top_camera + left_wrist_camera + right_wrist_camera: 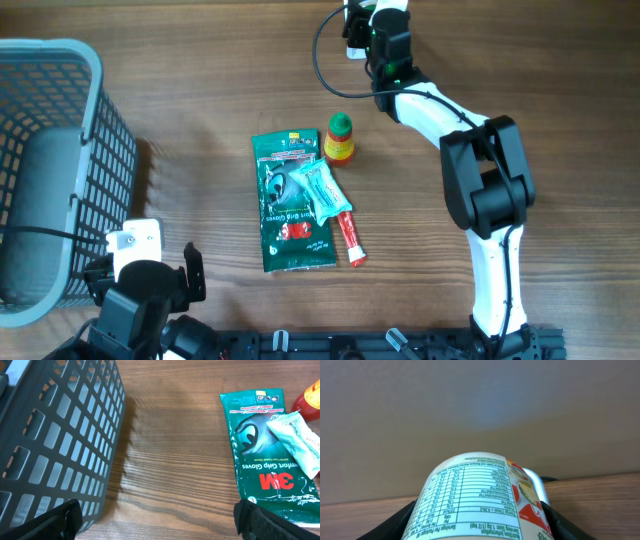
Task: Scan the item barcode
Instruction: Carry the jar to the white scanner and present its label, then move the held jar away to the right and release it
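Tub [475, 502] fills the near half of the right wrist view: white, cylindrical, nutrition table facing the lens and upside down from where we look. Our right gripper [481, 527] is pinching it, one dark finger on each flank, jaws part-way closed around the body. Overhead puts that gripper at the far edge of the table [200, 110], right of centre, arm stretched out. The tub itself is barely distinguishable there. We take this tub as the item to scan.

Key relation: the tub's long axis looks to run out from the wrist along the fingers, so the curved label wall is what we can present. No barcode shows in any view. We judge it's on the side turned away from the wrist camera, or further round the curve. The white scanner is in view at the far edge by the right gripper, so we can say which way to aim. Next move is likely a release of the tub.

Left gripper [160, 527] is spread wide, holding nothing, near-left just beside the basket [60, 435]. It's well apart from the tub, so the right arm owns this.

Mid-table: green gloves pack [285, 215], pale sachet [322, 188] lying on it, red tube [350, 238] at its right edge, small green-capped bottle [340, 138] upright just beyond.

Risk: smooth round wall, could twist in the pinch.
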Robot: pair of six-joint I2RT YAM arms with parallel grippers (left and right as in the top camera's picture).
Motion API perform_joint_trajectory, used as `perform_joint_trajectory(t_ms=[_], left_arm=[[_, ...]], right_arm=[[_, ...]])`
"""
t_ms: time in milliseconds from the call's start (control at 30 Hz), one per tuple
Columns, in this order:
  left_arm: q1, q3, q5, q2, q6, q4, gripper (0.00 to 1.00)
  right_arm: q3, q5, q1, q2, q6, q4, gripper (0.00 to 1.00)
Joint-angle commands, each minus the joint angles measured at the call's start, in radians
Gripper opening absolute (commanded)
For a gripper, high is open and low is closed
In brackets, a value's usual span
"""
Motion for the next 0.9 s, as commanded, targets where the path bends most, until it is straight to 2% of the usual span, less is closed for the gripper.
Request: perform_joint_trajectory(t_ms=[0, 100, 200, 300, 333, 433, 500, 667, 867], left_arm=[[0.0, 0.002, -0.003, -0.005, -0.002, 0.003, 1.0], [0.0, 0.002, -0.003, -0.005, -0.002, 0.003, 1.0], [0.0, 0.002, -0.003, -0.005, -0.002, 0.003, 1.0], [0.0, 0.002, -0.003, -0.005, -0.002, 0.003, 1.0], [0.0, 0.002, -0.003, -0.005, -0.002, 0.003, 1.0], [0.0, 0.002, -0.003, -0.005, -0.002, 0.003, 1.0], [0.0, 0.002, -0.003, -0.005, -0.002, 0.003, 1.0], [0.0, 0.002, -0.003, -0.005, -0.002, 0.003, 1.0], [0.0, 0.002, -0.003, -0.005, -0.002, 0.003, 1.0]], right_arm=[[0.096, -0.034, 0.004, -0.004, 0.009, -0.021, 0.65], [0.193, -0.034, -0.012, -0.061, 0.003, -0.232, 0.65], [0.204, -0.018, -0.066, -0.179, 0.003, -0.384, 0.65], [0.204, -0.019, -0.183, -0.314, 0.003, -0.579, 0.65], [0.204, -0.019, -0.271, -0.379, 0.003, -0.706, 0.65], [0.204, -0.02, -0.446, -0.436, 0.005, -0.889, 0.65], [0.203, -0.031, -0.594, -0.44, 0.005, -1.011, 0.65], [0.197, -0.144, -0.899, -0.359, 0.05, -1.163, 0.65], [0.197, -0.147, -1.04, -0.216, 0.072, -1.279, 0.68]])
